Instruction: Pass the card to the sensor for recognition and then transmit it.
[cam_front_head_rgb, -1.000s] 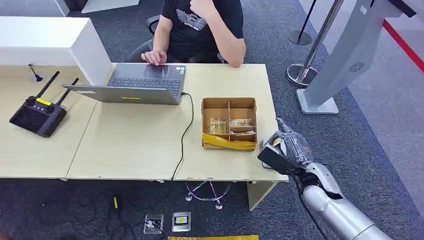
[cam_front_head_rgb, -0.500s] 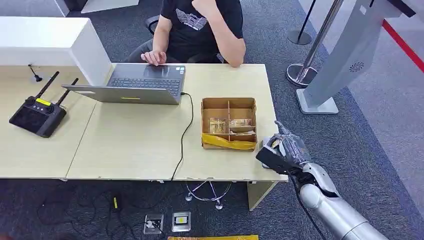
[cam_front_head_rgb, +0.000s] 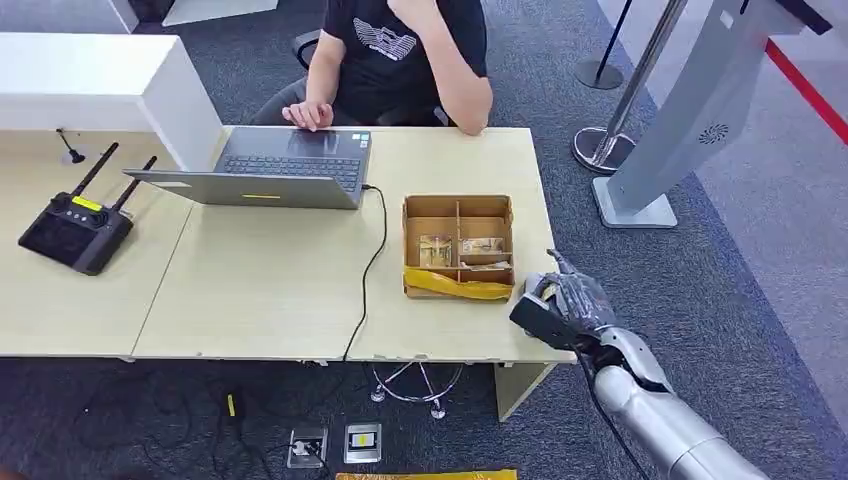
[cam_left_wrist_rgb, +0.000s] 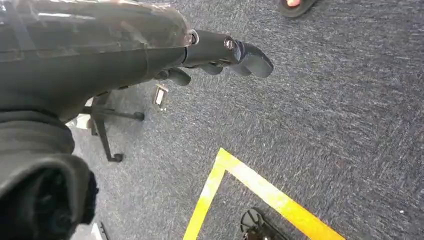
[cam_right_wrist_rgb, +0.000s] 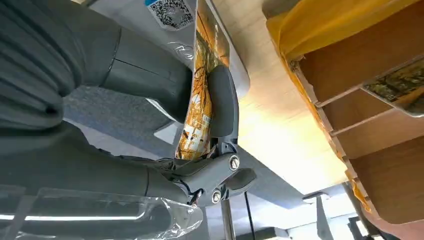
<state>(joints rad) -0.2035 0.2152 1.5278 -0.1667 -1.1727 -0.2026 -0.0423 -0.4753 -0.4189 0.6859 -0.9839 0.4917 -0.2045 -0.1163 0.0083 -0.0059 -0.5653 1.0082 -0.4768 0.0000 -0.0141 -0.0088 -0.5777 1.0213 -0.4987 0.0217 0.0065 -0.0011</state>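
Note:
My right hand (cam_front_head_rgb: 570, 303) hovers at the table's front right corner, just right of the cardboard box (cam_front_head_rgb: 458, 205). It pinches a card (cam_right_wrist_rgb: 200, 100) with an orange print between thumb and a finger; the card (cam_front_head_rgb: 548, 290) stands on edge. In the right wrist view the card is close against the grey sensor (cam_right_wrist_rgb: 172, 12), which bears a QR sticker and lies on the table; whether they touch I cannot tell. My left hand (cam_left_wrist_rgb: 215, 50) hangs over the carpet with its fingers stretched out, holding nothing.
The box holds several cards in its compartments (cam_right_wrist_rgb: 395, 85). A person (cam_front_head_rgb: 400, 50) sits behind the table at a laptop (cam_front_head_rgb: 280, 170), whose cable runs to the front edge. A black controller (cam_front_head_rgb: 75, 230) lies far left. A grey kiosk (cam_front_head_rgb: 690, 110) and stanchion (cam_front_head_rgb: 600, 150) stand to the right.
My right hand has moved slightly down with the card, staying at the table corner. The person barely moved.

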